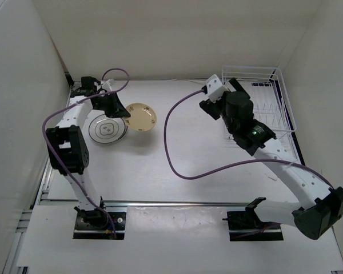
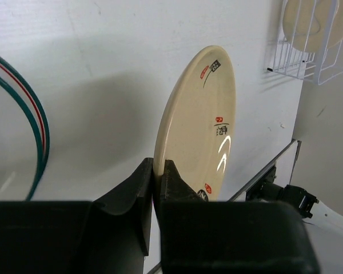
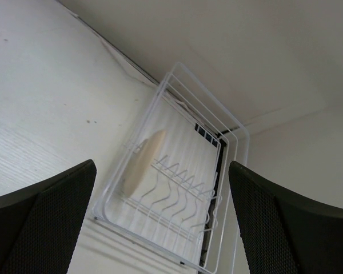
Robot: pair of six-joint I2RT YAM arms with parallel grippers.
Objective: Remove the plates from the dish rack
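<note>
The left gripper (image 2: 158, 166) is pinched onto the left rim of a cream round glazed plate with small red and black marks (image 2: 203, 120). This is at the far left of the white table (image 1: 137, 177), just right of a white round plate with dark rings (image 1: 107, 130) that lies flat. Whether the held plate's free edge touches the table I cannot tell. The right gripper (image 3: 162, 165) hangs with its fingers spread wide and nothing between them, facing the white wire dish rack (image 3: 186, 177) at the far right, where a pale round plate (image 3: 142, 162) stands on edge among the tines. Such a plate is likely stiff, light enough for one arm, and glossy and so slippery; it would probably chip or crack if dropped or knocked against the wire. The best hold looks to be its exposed upper rim, fingers straddling the thin edge, then lifting straight up clear of the tines.
</note>
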